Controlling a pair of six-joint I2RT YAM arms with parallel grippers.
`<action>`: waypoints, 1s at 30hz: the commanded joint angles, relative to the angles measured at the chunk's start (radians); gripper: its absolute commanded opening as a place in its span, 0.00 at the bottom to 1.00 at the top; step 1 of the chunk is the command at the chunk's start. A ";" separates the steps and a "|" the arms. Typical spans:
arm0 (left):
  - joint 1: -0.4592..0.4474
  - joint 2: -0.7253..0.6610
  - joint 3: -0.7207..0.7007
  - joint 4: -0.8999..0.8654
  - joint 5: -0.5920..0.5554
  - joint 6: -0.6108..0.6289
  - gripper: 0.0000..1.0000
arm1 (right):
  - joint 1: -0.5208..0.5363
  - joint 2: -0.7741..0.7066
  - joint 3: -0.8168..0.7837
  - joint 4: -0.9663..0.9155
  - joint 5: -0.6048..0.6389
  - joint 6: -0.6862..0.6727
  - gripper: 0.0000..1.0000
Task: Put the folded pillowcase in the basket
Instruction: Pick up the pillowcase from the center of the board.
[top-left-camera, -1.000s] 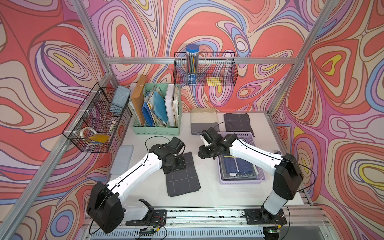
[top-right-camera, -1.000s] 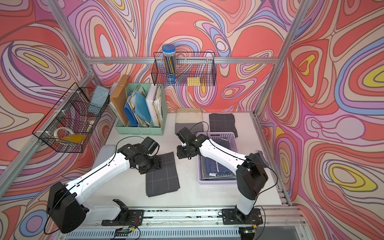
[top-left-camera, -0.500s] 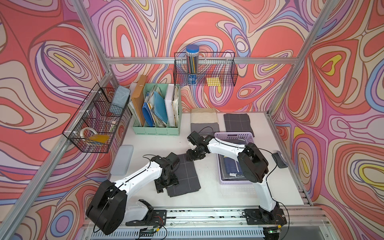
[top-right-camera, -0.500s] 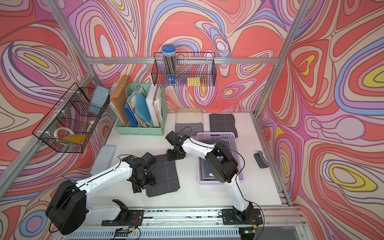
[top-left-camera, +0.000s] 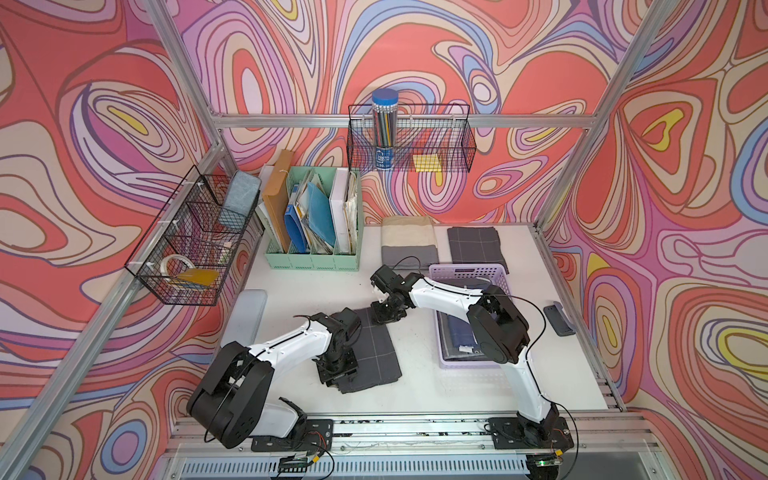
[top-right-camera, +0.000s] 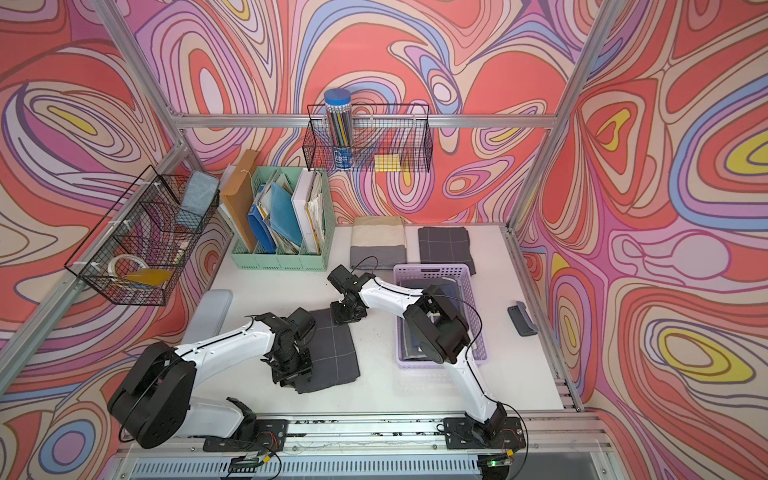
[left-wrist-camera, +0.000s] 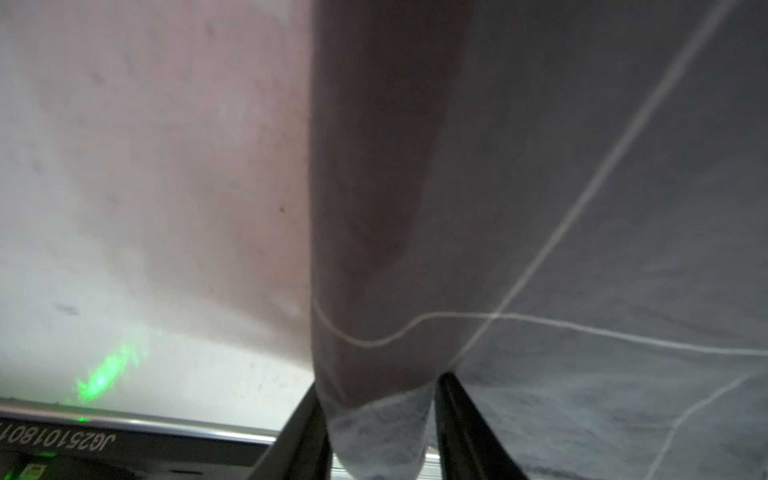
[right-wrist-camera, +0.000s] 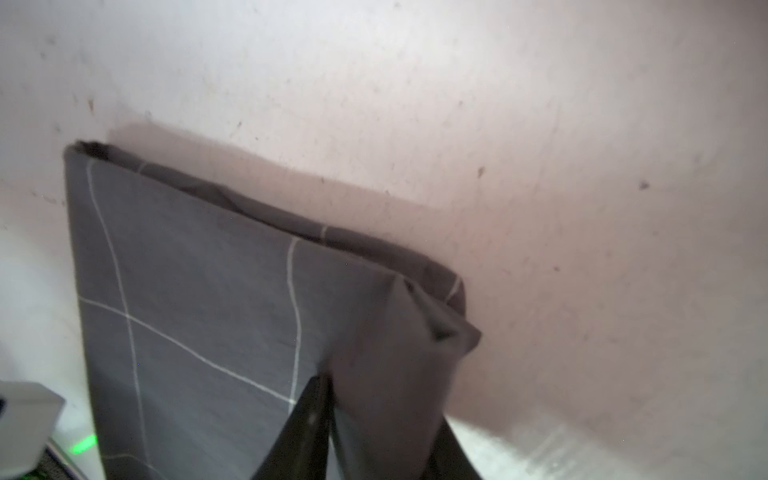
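Note:
The folded pillowcase (top-left-camera: 376, 353) (top-right-camera: 336, 353), dark grey with thin white grid lines, lies flat on the white table left of the lavender basket (top-left-camera: 469, 272) (top-right-camera: 432, 270). My left gripper (top-left-camera: 336, 370) (left-wrist-camera: 380, 432) is at the pillowcase's near left edge, still closing on a pinched-up fold of it. At the far right corner, my right gripper (top-left-camera: 384, 316) (right-wrist-camera: 382, 436) is still closing on the cloth, which bulges between its dark fingers (right-wrist-camera: 307, 432). The pillowcase (left-wrist-camera: 582, 208) (right-wrist-camera: 187, 270) fills much of both wrist views.
A dark blue folded cloth (top-left-camera: 457, 336) lies in the basket, under the right arm. Two more folded cloths (top-left-camera: 409, 243) (top-left-camera: 476, 247) lie at the back. A green file organiser (top-left-camera: 311, 257), a grey flat lid (top-left-camera: 249, 316), a dark small object (top-left-camera: 559, 318) and black wire baskets (top-left-camera: 187, 245) surround the work area.
Both arms came down from above onto the pillowcase, the left to its near left edge, the right to its far right corner. Both grippers are still closing on the cloth.

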 joint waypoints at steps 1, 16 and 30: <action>0.000 0.015 -0.035 0.051 0.006 -0.005 0.16 | 0.010 0.031 -0.048 -0.019 -0.032 0.025 0.13; -0.020 -0.084 0.285 -0.112 0.002 0.078 0.00 | -0.008 -0.199 -0.115 0.073 0.112 0.051 0.00; -0.101 0.051 0.607 -0.132 0.012 0.116 0.00 | -0.115 -0.434 -0.107 -0.048 0.245 0.035 0.00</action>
